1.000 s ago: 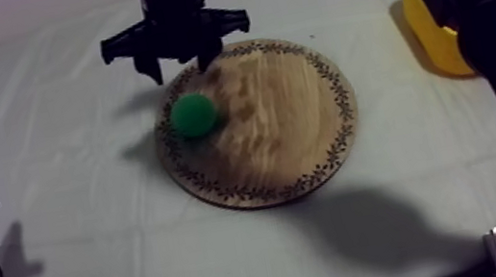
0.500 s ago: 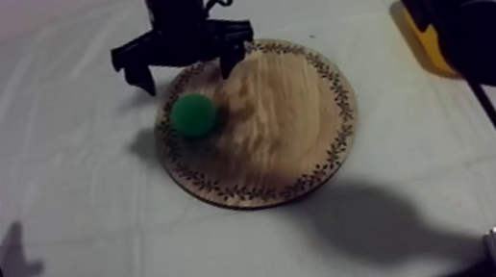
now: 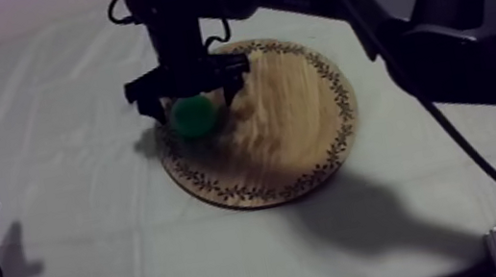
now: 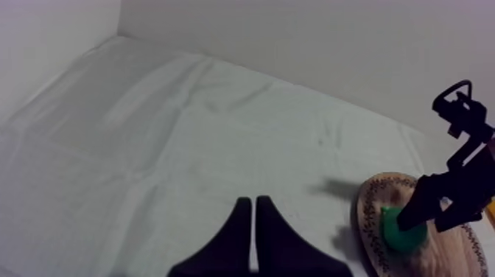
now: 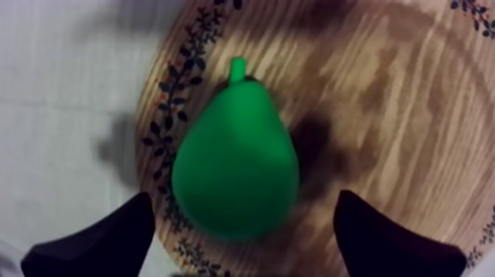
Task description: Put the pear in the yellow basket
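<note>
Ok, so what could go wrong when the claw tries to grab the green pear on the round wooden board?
The green toy pear is rounded and lies between the black fingers of the open right gripper; a squeeze off its middle could make it slip or roll away. It also lies by the patterned rim of the round wooden board, and one finger hangs over that rim, so coming down it might bump and shift the board.

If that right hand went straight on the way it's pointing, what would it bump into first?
Most likely the pear, lying on the wooden board right beneath the open right hand.
</note>
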